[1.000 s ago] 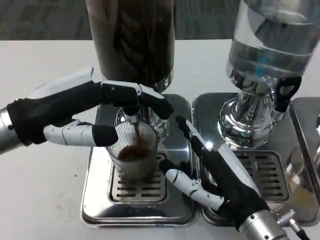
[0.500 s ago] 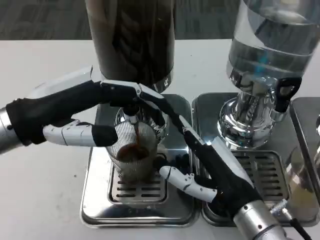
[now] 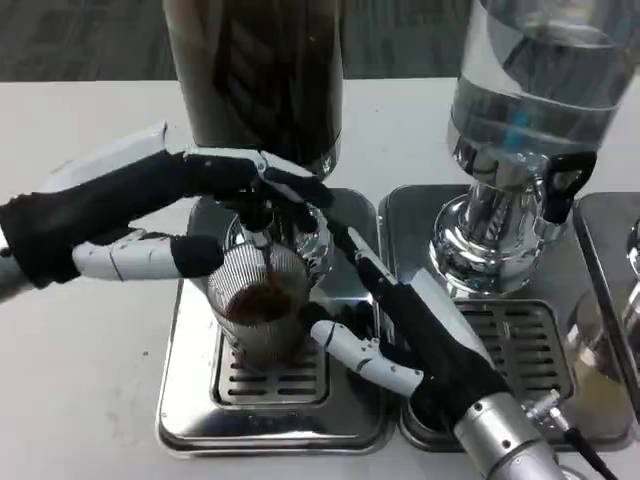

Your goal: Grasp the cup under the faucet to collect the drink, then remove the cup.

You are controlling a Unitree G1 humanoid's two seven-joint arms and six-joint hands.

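Left hand point(image 3: 130, 215) pressed the faucet point(image 3: 262, 212) above the cup point(image 3: 262, 310); right hand point(image 3: 420, 335) was open beside the cup. Recommended steady hold until filled.

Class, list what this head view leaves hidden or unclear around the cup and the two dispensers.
- Faucet lever: covered by the left hand.
- Cup: whether the right hand fingers touch it is unclear.
- Dark dispenser and clear dispenser: tops cut off by the upper edge.

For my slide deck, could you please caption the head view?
Left hand at the dark dispenser's tap; right hand open beside the ribbed cup, part-filled.
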